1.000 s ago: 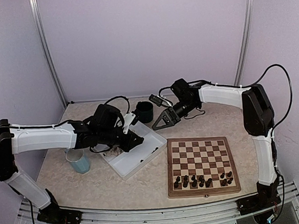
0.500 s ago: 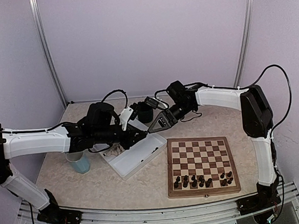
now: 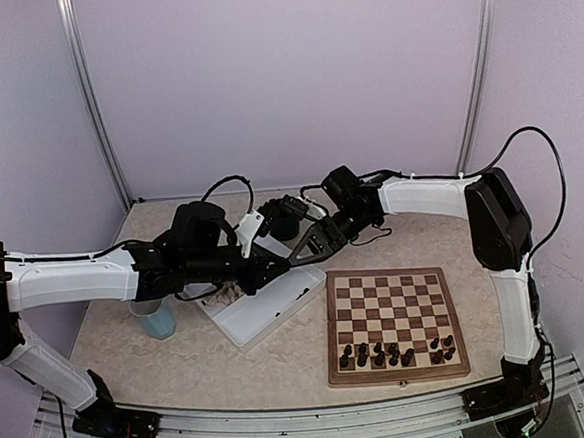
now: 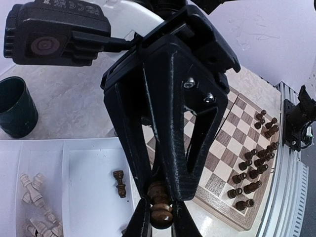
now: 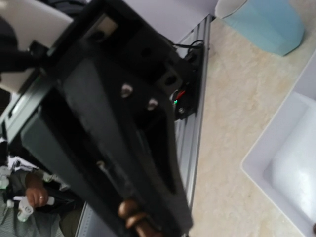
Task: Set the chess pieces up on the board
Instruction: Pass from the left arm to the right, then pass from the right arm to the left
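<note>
Now the left end effector [image 4: 160, 224] clamps a dark chess piece [image 4: 159, 208]; the right end effector [image 4: 163, 185] flanks it, grip unclear.

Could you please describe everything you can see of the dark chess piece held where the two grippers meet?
The dark chess piece is glossy brown turned wood, with a rounded knob and ringed collars; which piece it is I cannot tell. It is in the air near the white tray, pinched by the left gripper, with the right gripper's fingers flanking its other end.
</note>
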You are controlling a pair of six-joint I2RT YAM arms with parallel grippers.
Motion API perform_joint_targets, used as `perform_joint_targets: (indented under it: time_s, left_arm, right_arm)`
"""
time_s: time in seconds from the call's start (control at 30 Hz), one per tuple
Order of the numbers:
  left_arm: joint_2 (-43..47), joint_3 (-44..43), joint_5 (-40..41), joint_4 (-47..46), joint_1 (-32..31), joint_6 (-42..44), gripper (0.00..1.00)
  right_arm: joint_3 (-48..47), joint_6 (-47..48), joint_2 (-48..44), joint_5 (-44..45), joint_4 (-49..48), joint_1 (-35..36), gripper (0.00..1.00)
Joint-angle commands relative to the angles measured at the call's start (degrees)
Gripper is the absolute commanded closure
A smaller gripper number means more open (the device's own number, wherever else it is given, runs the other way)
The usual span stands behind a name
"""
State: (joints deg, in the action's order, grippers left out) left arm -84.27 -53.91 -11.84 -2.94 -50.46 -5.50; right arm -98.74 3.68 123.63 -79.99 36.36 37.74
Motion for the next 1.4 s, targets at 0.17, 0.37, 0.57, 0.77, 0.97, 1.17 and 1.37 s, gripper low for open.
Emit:
perform_joint_targets:
  time_s: [0.17, 0.37, 0.57, 0.77, 0.97, 1.17, 1.37]
  left_arm:
    - [0.13, -0.65, 0.78, -2.16, -1.28, 1.18, 0.8]
    - [-0.02, -1.44, 1.16, -2.07, -1.66, 0.9, 0.75]
    - [1.24, -1.46, 0.9, -2.06, -1.66, 0.58, 0.78]
    - [1.15, -1.82, 0.5, -1.98, -1.66, 0.4, 0.82]
    - [0.02, -2.51, -0.25, -2.08, -1.65, 0.86, 0.85]
    - [-3.69, -4.89, -2.68, -2.63, -2.06, 1.55, 0.86]
    - [-10.6, -9.86, -5.98, -2.15, -3.96, 3.88, 0.85]
  right_arm:
    - [2.73, -2.27, -1.09, -4.52, -4.41, 0.41, 0.91]
    - [3.12, -2.06, -1.12, -4.14, -4.54, 0.31, 0.94]
    - [3.29, -1.75, -0.95, -3.69, -4.51, 0.23, 0.94]
    - [3.29, -1.27, -1.04, -3.09, -4.17, 0.21, 0.94]
    - [2.57, 1.7, -2.04, -0.36, -0.67, -0.7, 0.79]
    - [3.7, 9.8, -7.2, 7.69, 6.39, -7.67, 0.67]
    - [8.71, 15.28, -14.88, 15.34, 7.99, -15.88, 0.66]
